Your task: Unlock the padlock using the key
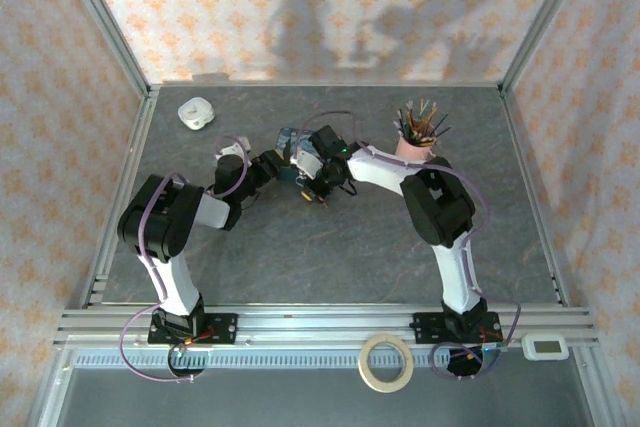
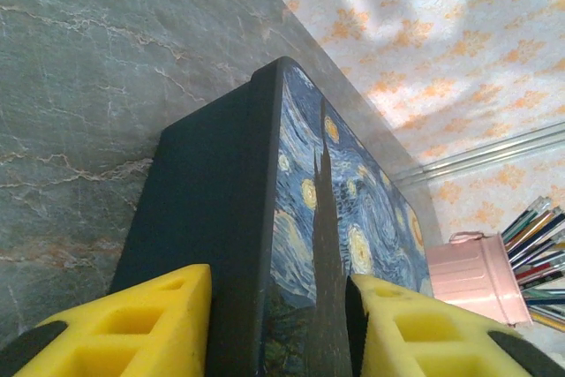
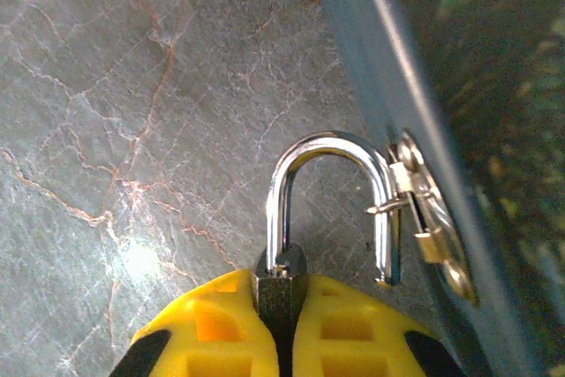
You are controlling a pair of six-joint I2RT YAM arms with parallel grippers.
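Padlock looks light, stiff and slick, and your right claw pinches its body while your left claw clamps the tin.

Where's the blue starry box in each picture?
Top external: the blue starry box is a small blue patch mid-table, left of the pink cup.
Left wrist: it stands in the middle, held in the left gripper.
Right wrist: its side runs down the right edge, beside the padlock in the right gripper.
Shared landmark: the grey marbled table.
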